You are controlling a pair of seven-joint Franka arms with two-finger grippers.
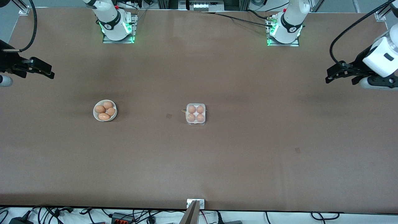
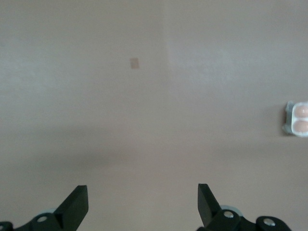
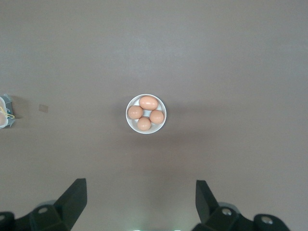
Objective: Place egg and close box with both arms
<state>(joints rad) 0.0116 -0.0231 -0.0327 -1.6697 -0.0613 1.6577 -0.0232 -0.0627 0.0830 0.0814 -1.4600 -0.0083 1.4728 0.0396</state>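
Observation:
The box (image 1: 195, 114) sits at the middle of the table, its clear lid down over the tray, with an orange-brown egg (image 1: 192, 109) in every cell. Its edge shows in the left wrist view (image 2: 298, 118) and in the right wrist view (image 3: 5, 118). My left gripper (image 1: 328, 77) hangs open and empty over the left arm's end of the table, with only bare table between its fingers (image 2: 142, 187). My right gripper (image 1: 49, 74) hangs open and empty over the right arm's end (image 3: 140, 182).
A round white bowl (image 1: 94, 111) with several more eggs stands toward the right arm's end, level with the box; it shows in the right wrist view (image 3: 156, 128). A small dark mark (image 1: 168, 116) lies on the brown table between bowl and box.

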